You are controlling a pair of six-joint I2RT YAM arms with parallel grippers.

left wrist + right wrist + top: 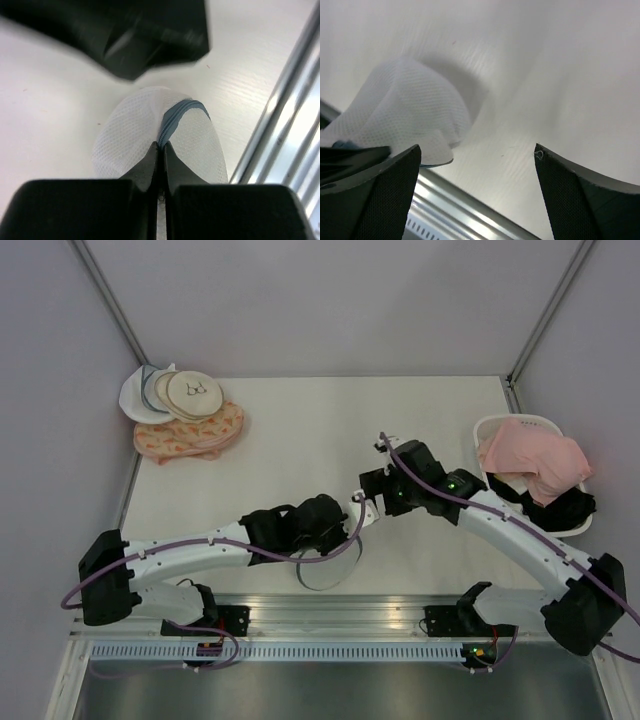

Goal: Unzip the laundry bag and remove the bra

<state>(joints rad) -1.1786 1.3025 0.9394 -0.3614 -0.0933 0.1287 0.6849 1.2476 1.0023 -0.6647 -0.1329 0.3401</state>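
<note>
The laundry bag (135, 132), a white mesh pouch with a grey-blue zipper (175, 112), hangs from my left gripper near the table's front edge; in the top view only its rim (325, 580) shows below my left arm. My left gripper (161, 146) is shut on the zipper seam at the bag's near side. My right gripper (476, 147) hovers open just beside the bag (405, 110), nothing between its fingers; in the top view it (368, 502) sits right next to the left gripper (325, 522). The bra is hidden.
A stack of cream and white discs (175, 392) and a pink patterned round bag (190, 432) lie at the back left. A white basket (498, 426) at the right holds a pink garment (535, 462) and a black garment (565, 508). A metal rail (285, 130) runs along the near edge.
</note>
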